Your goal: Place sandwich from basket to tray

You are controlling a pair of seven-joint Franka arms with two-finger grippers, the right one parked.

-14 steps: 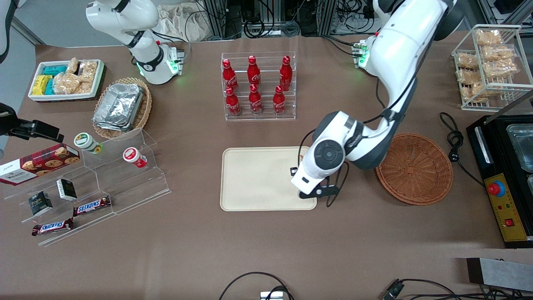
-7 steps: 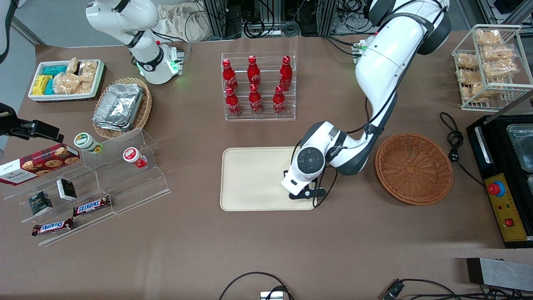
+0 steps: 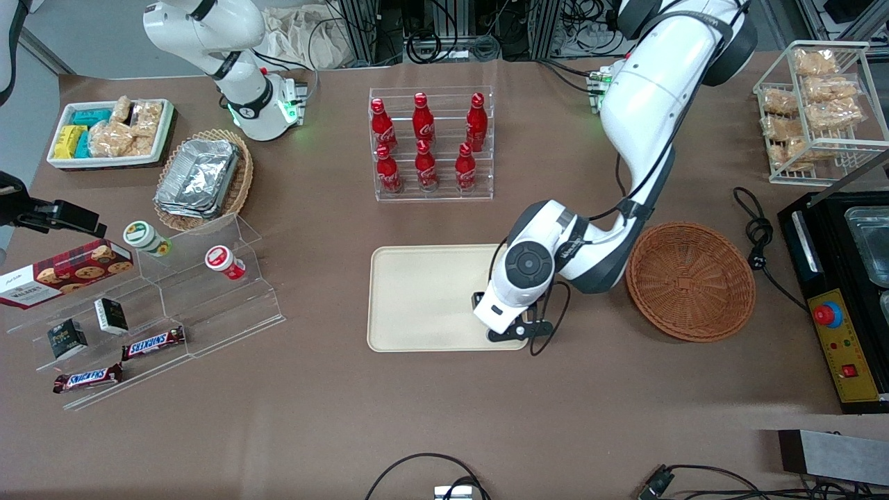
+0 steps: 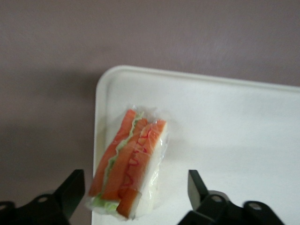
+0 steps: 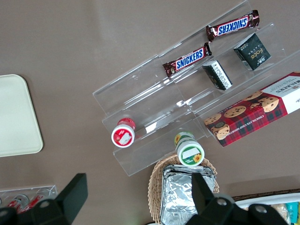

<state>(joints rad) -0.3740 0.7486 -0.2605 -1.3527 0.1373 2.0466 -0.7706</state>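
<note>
One sandwich [image 4: 129, 164], wrapped wedge w/ orange-red and green filling showing, lies on the tray [image 3: 424, 295] close to a rounded corner, at the tray's end nearest the basket [image 3: 691, 280]. Going across the front view: the tray's open beige area comes first; then the tool [image 3: 501, 326], above that same end of the tray, w/ the working arm's wrist covering the sandwich from that camera; then the basket, just beside the tray toward the working arm's end of the bench, w/ nothing in it. In the wrist view both fingers [image 4: 70, 192] stand wide apart, one each side of the sandwich, neither touching the wrap, so the tool is spread open and holds nothing. Judged step: release looks done, i.e. the place part is essentially complete and what's left is the retreat. Next move prob. calls for a straight lift clear of the tray w/ fingers kept apart, so neither tip snags the clear wrap and drags the wedge off the low rim. Sandwich sits near the tray's edge, so a sideways brush could push it onto the bench. Rel. to the tool: the sandwich is directly under it, between the two fingertips, a bit closer to one finger than the other.
</note>
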